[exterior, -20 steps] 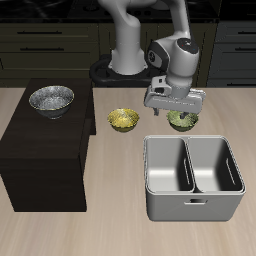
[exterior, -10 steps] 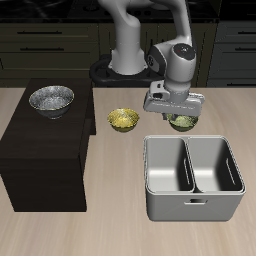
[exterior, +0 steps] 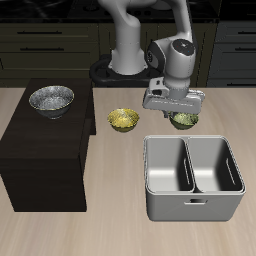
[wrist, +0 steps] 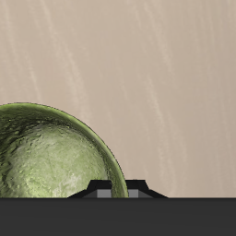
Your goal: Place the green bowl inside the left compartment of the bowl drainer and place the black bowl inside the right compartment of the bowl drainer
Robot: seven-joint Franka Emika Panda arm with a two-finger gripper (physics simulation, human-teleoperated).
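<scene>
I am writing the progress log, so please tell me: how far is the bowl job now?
Nothing is done: both compartments of the light grey metal bowl drainer are empty. In hand: the hand grips the small olive-green bowl by its rim. Left: both placements; the silvery speckled black bowl sits on the dark cabinet.

The exterior view looks down from high in front over the whole pale wooden desk [exterior: 110,225]; the wrist view faces straight down, close — both share the small olive-green glossy bowl [exterior: 183,121] [wrist: 51,157].
</scene>
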